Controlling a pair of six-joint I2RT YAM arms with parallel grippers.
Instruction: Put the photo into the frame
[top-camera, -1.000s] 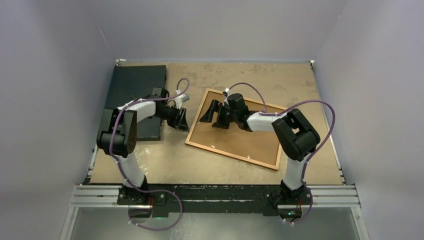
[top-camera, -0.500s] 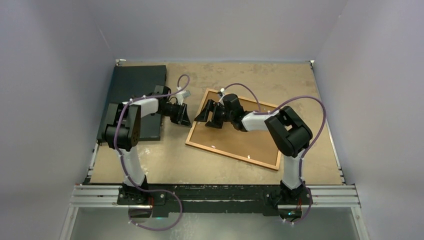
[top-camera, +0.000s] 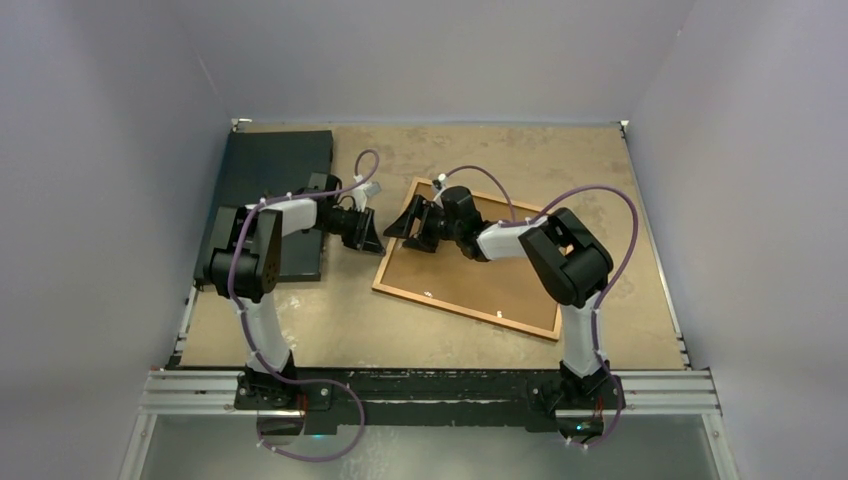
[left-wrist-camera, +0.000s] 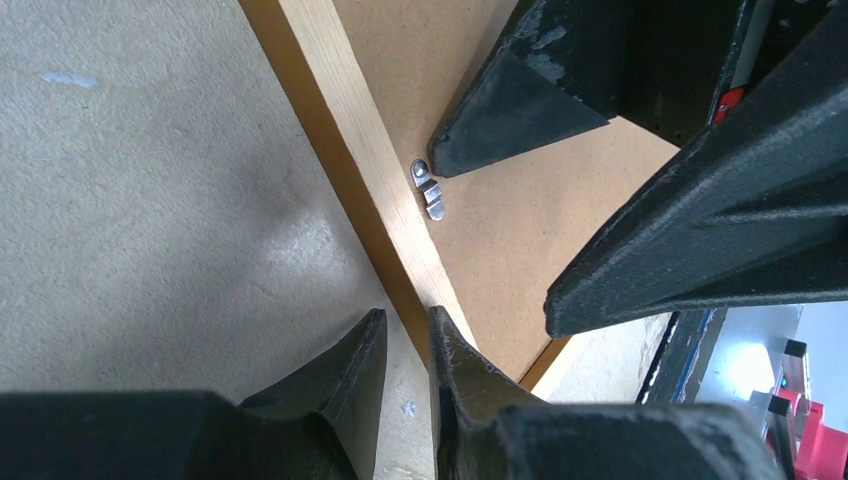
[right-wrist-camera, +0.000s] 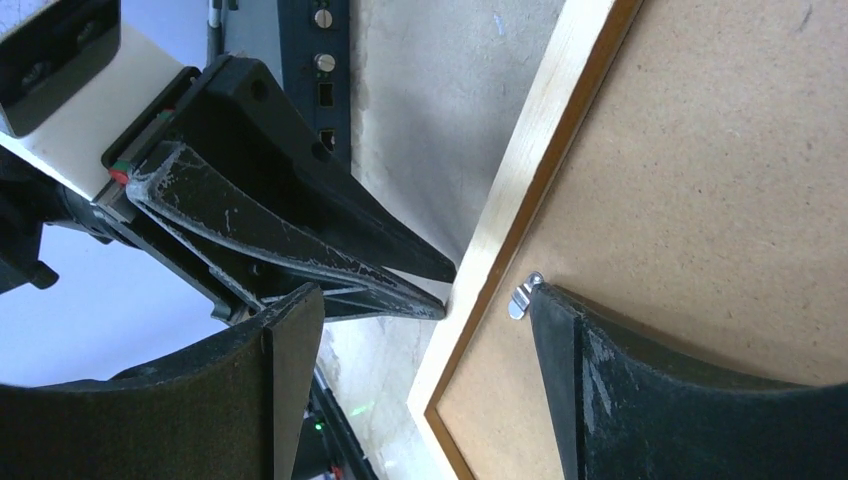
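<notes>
Left wrist view: what is shown?
— The frame (left-wrist-camera: 370, 170) is seen lying back-up on the table (left-wrist-camera: 150, 200), its backing board (left-wrist-camera: 520, 210) held by a metal clip (left-wrist-camera: 428, 188). The left gripper (left-wrist-camera: 405, 322) is nearly closed on nothing at the wooden border; contact cannot be judged. The right gripper (left-wrist-camera: 495, 240) is spread wide, one fingertip just beside the clip.
— And the photo?
— It is seen in no view; whether it lies under the board cannot be told.
— What could go wrong?
— The clip may be missed, or the frame shoved sideways, if the border is not braced.
</notes>
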